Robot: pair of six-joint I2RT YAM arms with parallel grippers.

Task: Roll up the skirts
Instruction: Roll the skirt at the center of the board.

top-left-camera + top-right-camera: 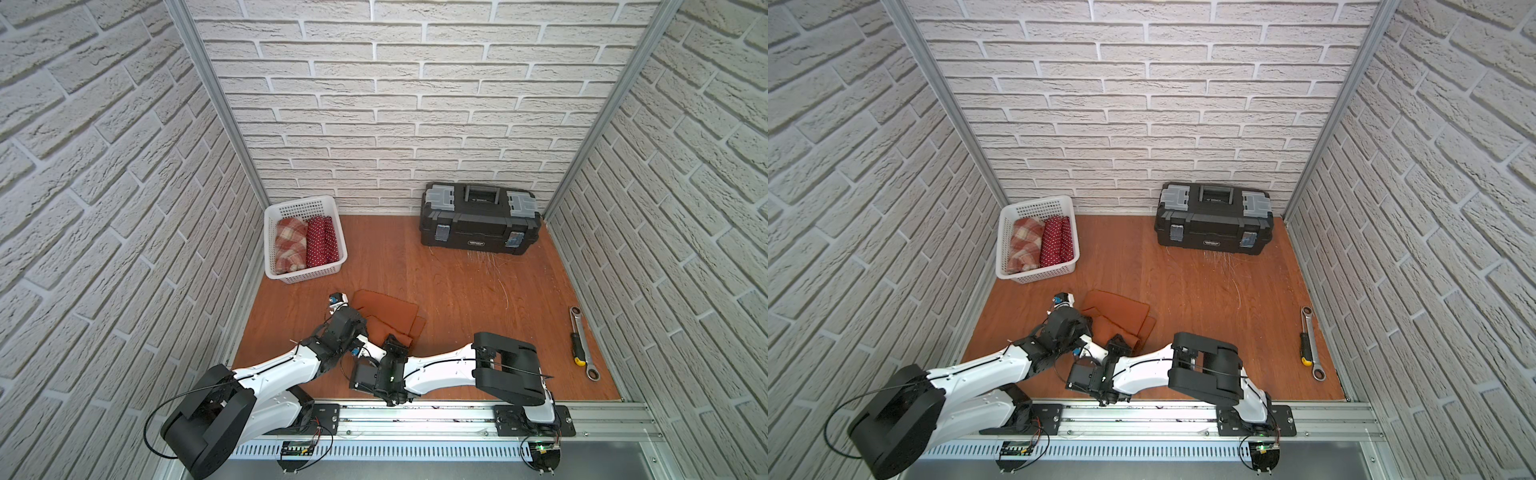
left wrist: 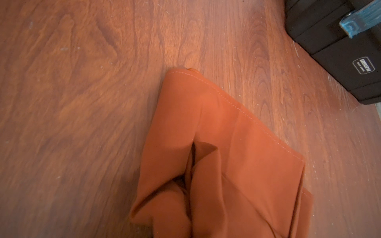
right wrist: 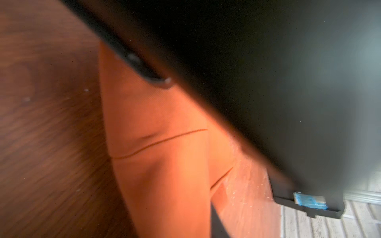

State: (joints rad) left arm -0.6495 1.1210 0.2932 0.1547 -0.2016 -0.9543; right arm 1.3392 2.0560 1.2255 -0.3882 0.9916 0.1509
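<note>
The step in hand looks like the third skirt. The orange skirt (image 1: 386,309) lies part-folded on the counter (image 1: 457,299), with both grippers at its near edge. The left gripper (image 1: 360,326) seems pinched on the cloth (folds bunch up toward it in its wrist view). I cannot tell the state of the right gripper (image 1: 397,338); its view is blurred and blocked. The next move calls for rolling that edge evenly. The basket (image 1: 299,203) holds a plaid roll (image 1: 290,245) and a dotted roll (image 1: 320,241).
</note>
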